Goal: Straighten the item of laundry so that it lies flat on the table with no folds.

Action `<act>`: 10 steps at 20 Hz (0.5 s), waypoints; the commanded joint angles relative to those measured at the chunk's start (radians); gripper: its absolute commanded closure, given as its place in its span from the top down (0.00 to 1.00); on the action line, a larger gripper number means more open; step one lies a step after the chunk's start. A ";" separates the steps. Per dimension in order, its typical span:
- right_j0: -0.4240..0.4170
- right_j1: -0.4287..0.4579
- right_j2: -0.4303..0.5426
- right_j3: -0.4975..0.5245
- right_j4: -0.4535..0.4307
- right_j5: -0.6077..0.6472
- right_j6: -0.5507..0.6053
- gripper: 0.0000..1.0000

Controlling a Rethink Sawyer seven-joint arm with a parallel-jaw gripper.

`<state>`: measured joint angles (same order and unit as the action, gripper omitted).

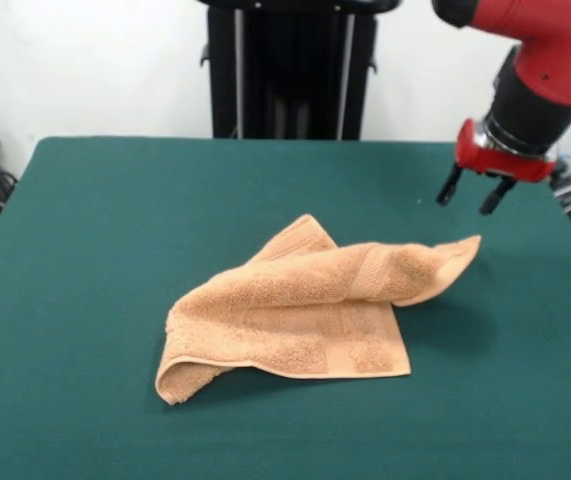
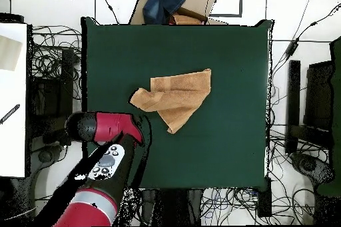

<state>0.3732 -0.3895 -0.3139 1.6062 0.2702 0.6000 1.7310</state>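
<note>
Jaws: two short dark fingers stand spread apart with a clear gap between them, pinching nothing.
Gripper: the gripper hangs in the air above the table, under a red collar on a black wrist; it does not touch the cloth.
Gripper to towel: in the front view the nearest towel corner lies just below and beside the fingertips, apart from them.
Arm: the red and black arm reaches in over one table edge in the overhead view, its red end near the towel's folded tip.
Writing: no brand, label or lettering can be read on the arm, the towel or the table.
Towel, place: the towel lies near the middle of the table, well clear of all edges.
Towel, look: peach-orange terry cloth, crumpled and not flat. One part is folded over the rest as a thick flap that ends in a raised corner toward the gripper. A woven band stripe crosses the flap and another runs near the hemmed lower edge. The near left corner curls up and under itself.
Table: the table has a dark green felt-like top, far larger than the towel.
Surroundings: tangled cables lie on the floor around the table.
</note>
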 commanded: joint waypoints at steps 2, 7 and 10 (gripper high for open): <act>-0.040 0.071 0.079 -0.141 0.055 0.078 0.237 1.00; -0.050 0.116 0.060 -0.252 0.055 0.127 0.251 1.00; -0.055 0.113 0.058 -0.262 0.056 0.143 0.256 1.00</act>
<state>0.3517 -0.3160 -0.3140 1.4445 0.2727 0.6381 1.7310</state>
